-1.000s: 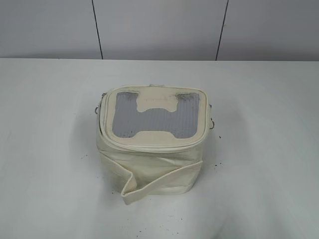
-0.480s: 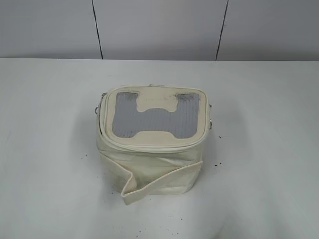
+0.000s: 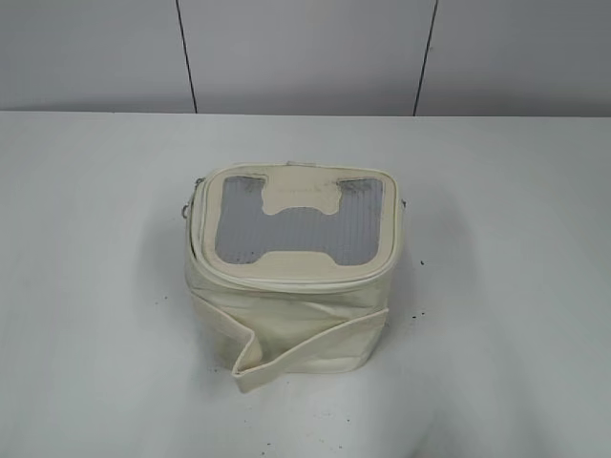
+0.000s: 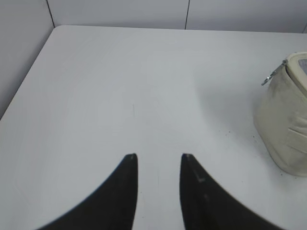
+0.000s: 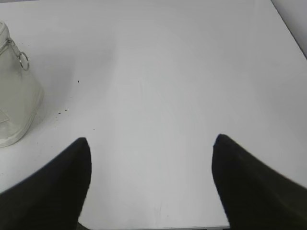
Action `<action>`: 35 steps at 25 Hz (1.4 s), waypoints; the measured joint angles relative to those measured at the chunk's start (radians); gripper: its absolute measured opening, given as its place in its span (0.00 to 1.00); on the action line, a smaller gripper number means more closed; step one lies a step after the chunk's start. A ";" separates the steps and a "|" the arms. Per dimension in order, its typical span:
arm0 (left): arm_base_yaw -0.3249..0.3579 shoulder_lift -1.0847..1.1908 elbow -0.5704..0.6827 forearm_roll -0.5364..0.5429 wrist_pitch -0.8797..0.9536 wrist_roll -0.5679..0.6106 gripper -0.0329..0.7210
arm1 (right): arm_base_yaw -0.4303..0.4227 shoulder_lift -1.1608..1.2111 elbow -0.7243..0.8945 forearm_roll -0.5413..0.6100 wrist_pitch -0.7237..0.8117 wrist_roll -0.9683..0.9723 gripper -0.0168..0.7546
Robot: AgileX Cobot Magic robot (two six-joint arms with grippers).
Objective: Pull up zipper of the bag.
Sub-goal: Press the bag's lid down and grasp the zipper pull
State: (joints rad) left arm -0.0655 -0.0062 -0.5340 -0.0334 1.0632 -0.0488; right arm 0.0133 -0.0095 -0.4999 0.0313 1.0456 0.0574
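Still pre-approach: bag mid-table, zipper untouched, left gripper jaws slightly apart and empty, right gripper wide open and empty, both well clear, so next locate and reach a pull.

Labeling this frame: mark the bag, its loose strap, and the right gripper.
bag [image 3: 296, 224], exterior view, mesh top panel.
strap [image 3: 315, 345], exterior view, band across front.
right gripper [image 5: 151, 143], right wrist view, midway between fingertips.

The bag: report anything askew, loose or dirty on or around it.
The bag has its cream strap hanging slack, folded in a kink low across the front instead of lying flat. Dark specks dot the table right of its base. No damage is visible.
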 joint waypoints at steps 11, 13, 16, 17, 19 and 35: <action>-0.011 0.191 -0.022 -0.078 -0.147 0.000 0.36 | 0.004 0.283 -0.064 0.003 -0.219 -0.033 0.78; -0.011 0.290 -0.031 -0.134 -0.221 0.018 0.37 | 0.037 0.377 -0.099 0.003 -0.263 -0.048 0.78; -0.011 0.445 -0.047 -0.261 -0.354 0.134 0.38 | 0.119 0.527 -0.171 -0.002 -0.307 -0.098 0.78; -0.011 0.501 -0.056 -0.303 -0.395 0.180 0.39 | 0.148 0.588 -0.202 -0.002 -0.313 -0.109 0.78; -0.011 0.603 -0.081 -0.390 -0.449 0.276 0.42 | 0.192 0.707 -0.268 0.002 -0.321 -0.139 0.78; -0.012 1.434 -0.488 -0.692 -0.113 0.696 0.49 | 0.257 1.630 -0.934 0.513 -0.064 -0.904 0.72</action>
State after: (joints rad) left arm -0.0777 1.4275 -1.0218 -0.7256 0.9506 0.6470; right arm 0.2704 1.6208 -1.4334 0.5447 0.9821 -0.8461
